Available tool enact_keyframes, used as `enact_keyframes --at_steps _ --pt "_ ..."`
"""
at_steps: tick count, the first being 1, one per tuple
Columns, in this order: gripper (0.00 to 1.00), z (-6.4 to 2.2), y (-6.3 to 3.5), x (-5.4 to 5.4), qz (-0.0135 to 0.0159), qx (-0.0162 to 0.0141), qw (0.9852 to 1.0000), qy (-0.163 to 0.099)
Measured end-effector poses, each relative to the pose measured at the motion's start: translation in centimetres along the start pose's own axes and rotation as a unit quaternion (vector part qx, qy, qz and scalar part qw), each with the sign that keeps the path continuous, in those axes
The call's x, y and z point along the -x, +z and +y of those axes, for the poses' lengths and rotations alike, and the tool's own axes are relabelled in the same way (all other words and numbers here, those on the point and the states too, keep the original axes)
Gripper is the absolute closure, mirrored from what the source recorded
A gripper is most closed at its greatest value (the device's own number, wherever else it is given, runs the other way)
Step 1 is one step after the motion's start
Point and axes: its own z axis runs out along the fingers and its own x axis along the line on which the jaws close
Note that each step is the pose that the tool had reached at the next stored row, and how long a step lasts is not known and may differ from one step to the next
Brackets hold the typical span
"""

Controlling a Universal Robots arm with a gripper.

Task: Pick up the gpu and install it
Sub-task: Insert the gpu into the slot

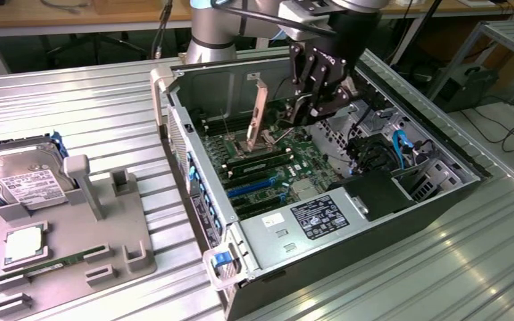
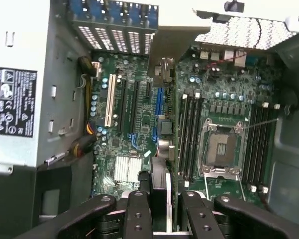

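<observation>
Exterior view: the gpu (image 1: pixel 259 115) is hanging on edge inside the open computer case (image 1: pixel 328 261), its pale bracket strip standing roughly upright above the motherboard (image 1: pixel 275 170). The gripper (image 1: pixel 304 114) is reaching down into the case just beside the card, toward the exterior view's right of the bracket; from here the contact between card and fingers is hard to tell. The case is lying on its side on a ribbed metal counter (image 1: pixel 78 114). On the exterior view's left, a grey fixture tray (image 1: pixel 105 247) is carrying a hard drive (image 1: pixel 25 180) standing in a slot and a green RAM stick (image 1: pixel 56 264) standing on its long edge. Wooden benches and cables are showing in the background.

Wrist view: the gpu (image 2: pixel 162 149) is running edge-on away from the camera, straight out from between the two black fingers (image 2: pixel 137 219). The fingers are pinching the card's near end, closed in against both of its faces. Below it the motherboard (image 2: pixel 214 124) is showing its empty CPU socket (image 2: pixel 222 149), memory slots and expansion slots (image 2: pixel 127 107); the card is sitting over the board between the slots and the socket.
</observation>
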Motion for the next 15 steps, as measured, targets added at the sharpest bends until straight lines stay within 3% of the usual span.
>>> enact_keyframes --at_steps 5,9,13,15 --pt "0.72 -0.05 0.77 0.0 -0.0013 -0.0005 0.9995 0.032" --pt "0.72 0.08 1.51 0.8 -0.0011 -0.0005 0.9994 0.035" --pt "0.72 0.51 2.26 1.2 0.0036 -0.0004 0.9994 0.036" --pt "0.72 0.55 2.41 1.2 0.0074 -0.0008 0.9993 0.036"
